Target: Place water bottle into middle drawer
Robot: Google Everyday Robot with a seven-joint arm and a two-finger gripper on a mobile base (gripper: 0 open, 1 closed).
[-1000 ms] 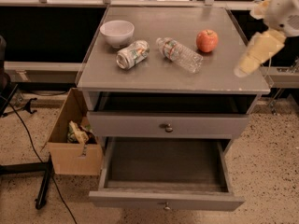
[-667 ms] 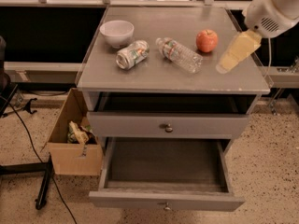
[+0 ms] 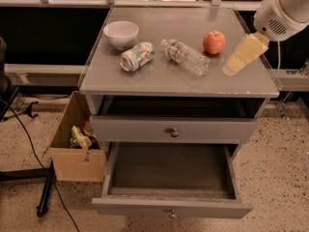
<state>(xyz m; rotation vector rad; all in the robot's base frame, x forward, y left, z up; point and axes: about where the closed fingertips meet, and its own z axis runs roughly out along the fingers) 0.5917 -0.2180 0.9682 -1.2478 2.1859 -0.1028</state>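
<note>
Flat grey matte cabinet top [image 3: 164, 79] with four items. White round bowl [image 3: 120, 34] at back left. Silver drink can [image 3: 137, 56] on its side just in front of bowl. Small clear ribbed plastic water bottle [image 3: 185, 56] on its side mid-top, between can and round red apple [image 3: 214, 42], touching neither. Pale yellow two-finger gripper [image 3: 231, 67] under white rounded arm housing [image 3: 285, 8], over right side of top, right of bottle and apple, apart from both; jaw state: cannot tell. Below top a dark gap, then shut grey upper drawer front [image 3: 135, 129] with small round metal knob [image 3: 173, 132]. Wide shallow grey middle drawer [image 3: 169, 168] pulled out at lowest level, dark wood-grain bottom in view. Speckled pale floor [image 3: 280, 168]. Open brown cardboard box [image 3: 77, 163] just left of cabinet, wrappers inside. Thin black cable [image 3: 29, 134] across floor at far left.
</note>
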